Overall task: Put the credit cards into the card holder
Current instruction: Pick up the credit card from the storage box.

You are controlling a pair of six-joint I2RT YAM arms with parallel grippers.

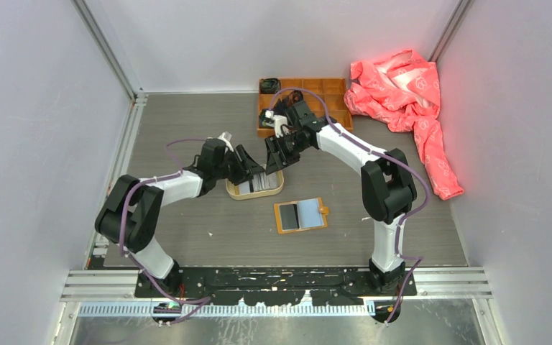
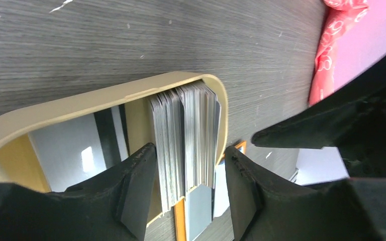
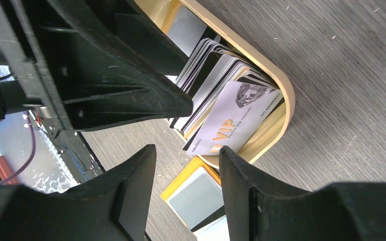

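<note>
Your credit cards [image 2: 186, 130] are all in the tan oval tray [image 2: 80, 103]. Most of them are bunched in a stack standing on edge at the rounded end nearest the card holder [image 1: 300, 215]. They're fanned out a bit, with a pale "VIP" card [image 3: 236, 120] leaning on the outside of the bunch. One more grey card with a dark stripe [image 2: 75, 145] lies flat on the tray floor beside the stack.

The card holder is lying open and flat on the worktop [image 1: 187, 215], just beside the tray on the side toward the arm bases. You can see a dark panel and a grey panel inside it. I honestly can't tell whether that's a card or just the lining.

Your left gripper [image 2: 190, 149] is just above the tray, open over the standing stack. It isn't pinching the cards.

Your right gripper [image 3: 187, 150] hovers just over that same end of the tray, jaws spread with nothing between them. It's nearly tip to tip with the left one.

Further out, there's an orange compartment box [image 1: 316, 97] at the back of the worktop with a few small dark bits in its left cells. A pink-red cloth [image 1: 402, 90] is crumpled in the far right corner and trails along the right wall.
</note>
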